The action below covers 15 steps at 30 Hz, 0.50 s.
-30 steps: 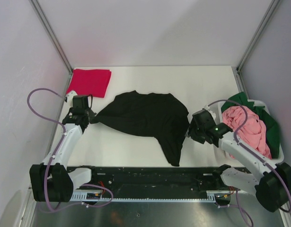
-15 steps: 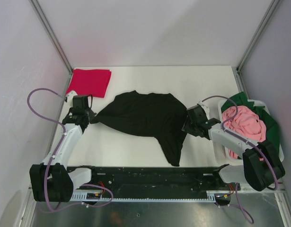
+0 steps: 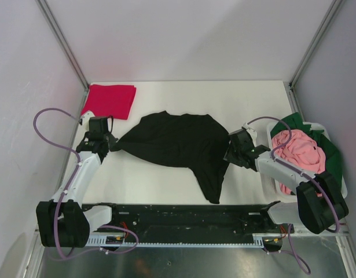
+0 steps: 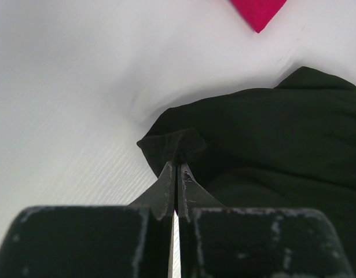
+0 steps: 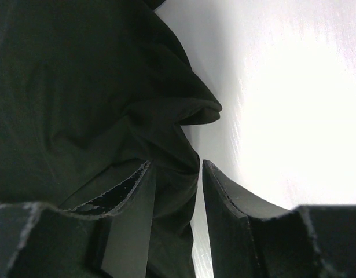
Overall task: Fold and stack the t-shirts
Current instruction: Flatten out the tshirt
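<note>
The black t-shirt [image 3: 180,145] lies crumpled across the middle of the table. My left gripper [image 3: 112,143] is shut on its left edge [image 4: 180,145], pinching a fold of cloth. My right gripper [image 3: 229,154] is open at the shirt's right edge, with the cloth edge [image 5: 183,168] between its fingers. The crimson red t-shirt [image 3: 109,99] lies folded at the back left; its corner shows in the left wrist view [image 4: 257,11]. The pink t-shirt [image 3: 302,152] and the dark green t-shirt [image 3: 331,152] lie bunched in the white basket [image 3: 269,182] at the right.
Grey side walls close in the table on the left and right. The black rail of the arm bases [image 3: 183,217] runs along the near edge. Bare white table [image 3: 218,95] shows behind the black shirt.
My right gripper has moved lower at the black shirt's right edge. The left gripper has held still on the shirt.
</note>
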Available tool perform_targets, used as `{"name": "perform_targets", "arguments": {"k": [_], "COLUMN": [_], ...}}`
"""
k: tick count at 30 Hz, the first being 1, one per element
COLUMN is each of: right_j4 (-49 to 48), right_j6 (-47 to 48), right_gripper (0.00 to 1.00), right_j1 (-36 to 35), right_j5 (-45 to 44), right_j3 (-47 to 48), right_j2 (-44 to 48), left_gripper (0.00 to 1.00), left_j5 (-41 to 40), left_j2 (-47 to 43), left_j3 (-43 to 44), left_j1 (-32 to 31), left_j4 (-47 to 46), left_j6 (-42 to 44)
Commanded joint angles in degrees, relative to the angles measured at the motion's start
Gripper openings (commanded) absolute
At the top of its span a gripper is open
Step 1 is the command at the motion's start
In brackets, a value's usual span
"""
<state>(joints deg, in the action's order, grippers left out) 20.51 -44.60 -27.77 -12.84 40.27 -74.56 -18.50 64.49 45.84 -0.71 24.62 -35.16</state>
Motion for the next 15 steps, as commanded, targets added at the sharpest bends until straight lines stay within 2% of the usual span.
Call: {"name": "perform_targets", "arguments": {"k": [1, 15], "right_j4": [-2.4, -5.9], "right_j6": [1.2, 2.4], "right_gripper": [0.43, 0.45], "right_j1": [0.3, 0.3], "right_j5": [-1.1, -0.4], "right_j3": [-0.5, -3.0], "right_j2": [0.5, -0.4], "left_gripper": [0.00, 0.00], "left_j5": [0.6, 0.8], "left_j2": [-0.4, -0.3], "left_j3": [1.4, 1.3], "left_j1": [0.5, 0.5], "left_j4": [-1.3, -1.2], "left_j6": [-0.8, -1.0]}}
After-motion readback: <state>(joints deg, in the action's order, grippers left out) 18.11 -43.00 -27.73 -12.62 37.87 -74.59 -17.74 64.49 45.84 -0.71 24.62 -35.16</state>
